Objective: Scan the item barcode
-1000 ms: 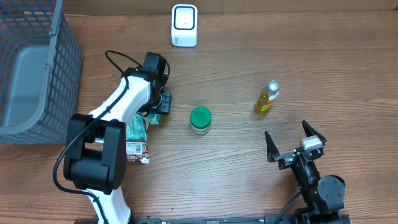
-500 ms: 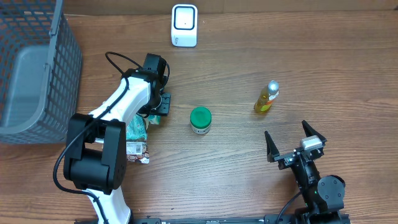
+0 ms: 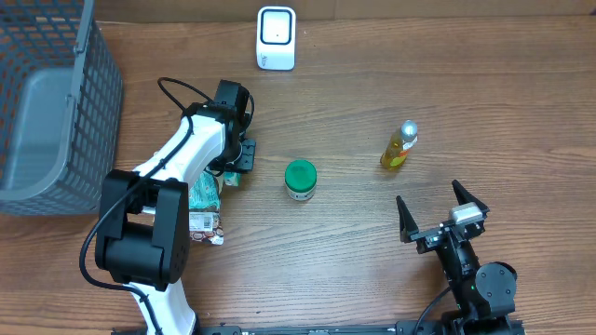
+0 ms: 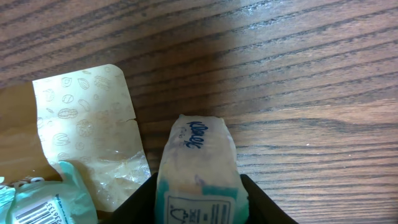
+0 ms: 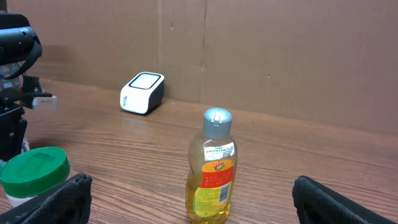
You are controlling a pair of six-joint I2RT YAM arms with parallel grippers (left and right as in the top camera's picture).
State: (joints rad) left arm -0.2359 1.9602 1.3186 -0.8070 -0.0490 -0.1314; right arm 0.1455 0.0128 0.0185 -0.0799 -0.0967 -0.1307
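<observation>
The left gripper [image 4: 198, 186] is part open around the tissue pack [image 4: 198, 155], nine o'clock from the jar [image 3: 300, 179], so lifting toward the scanner [image 3: 276, 37] cannot be begun yet; the right gripper [image 3: 442, 216] is open.

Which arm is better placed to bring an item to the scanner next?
Left. The left gripper straddles the tissue pack, a finger at each side, with the scanner nearer. The right gripper is open, empty, touching nothing.
</observation>
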